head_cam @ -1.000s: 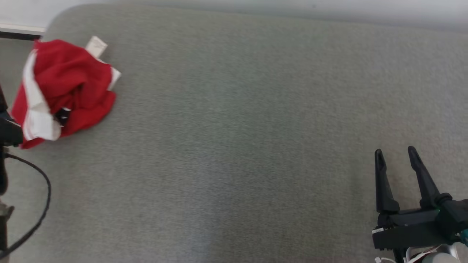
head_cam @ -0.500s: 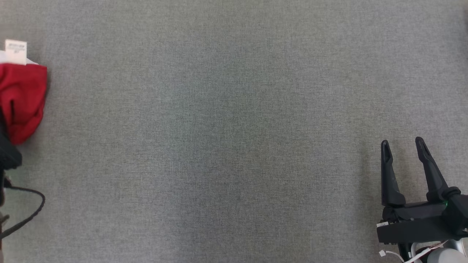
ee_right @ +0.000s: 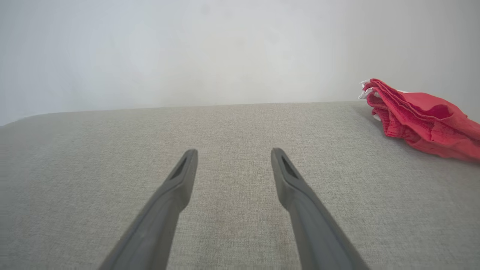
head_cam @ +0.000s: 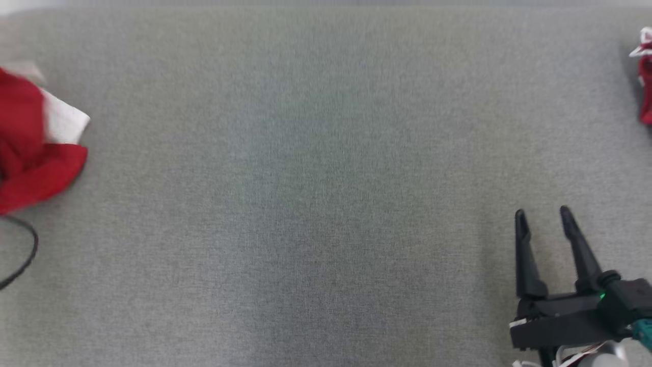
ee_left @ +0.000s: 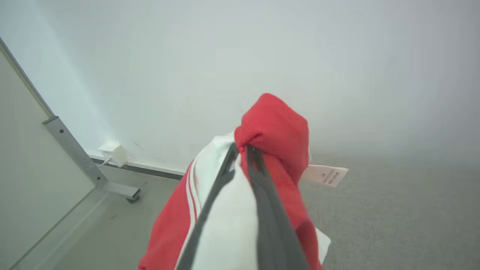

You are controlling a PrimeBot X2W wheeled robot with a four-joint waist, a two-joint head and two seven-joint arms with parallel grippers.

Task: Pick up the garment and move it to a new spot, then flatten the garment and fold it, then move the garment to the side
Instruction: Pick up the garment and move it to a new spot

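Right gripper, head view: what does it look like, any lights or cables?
The right gripper has two long, tapering black fingers on a boxy black base with a small green light, a white tag, a teal fitting and white wires beneath.

1. Head view: high, looking straight down on the grey surface.
2. Left wrist view: close behind the red garment, facing the white wall.
3. Right wrist view: low over the surface, facing the far wall; shares the far-right red heap with head view.
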